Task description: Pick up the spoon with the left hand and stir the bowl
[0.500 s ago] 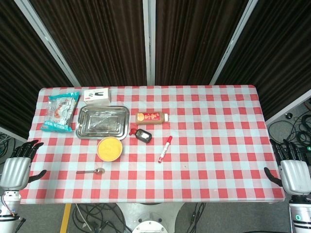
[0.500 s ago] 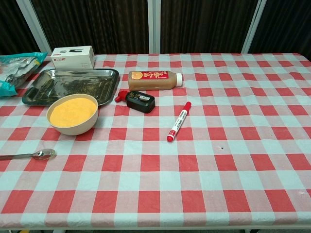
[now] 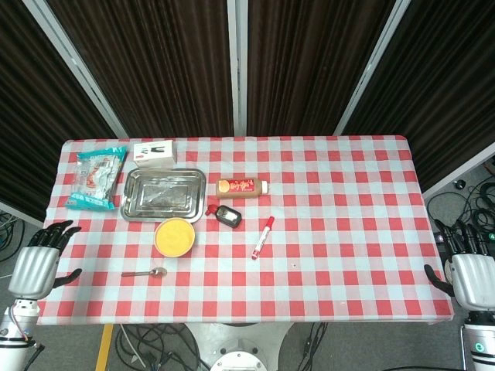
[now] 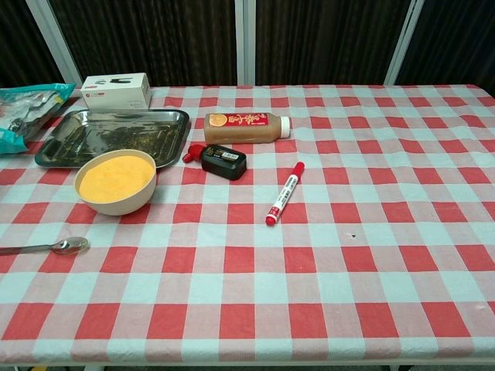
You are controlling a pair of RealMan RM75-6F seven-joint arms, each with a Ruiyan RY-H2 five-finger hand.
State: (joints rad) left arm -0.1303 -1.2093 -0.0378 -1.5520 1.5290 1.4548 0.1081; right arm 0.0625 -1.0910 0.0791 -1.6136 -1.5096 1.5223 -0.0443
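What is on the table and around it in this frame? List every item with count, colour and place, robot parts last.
spoon: 1, silver, near front-left edge, in front of the bowl
bowl: 1, cream with orange-yellow contents, front of the tray
tray: 1, shiny metal, back-left
snack bag: 1, teal and white, far left beside the tray
small box: 1, white, behind the tray
bottle: 1, brown with orange label, lying on its side, centre
black device: 1, black with a red tab, in front of the bottle
marker: 1, red and white, centre
tablecloth: 1, red and white check
left hand: 1, grey and black, off the left edge, empty
right hand: 1, grey and black, off the right edge, empty
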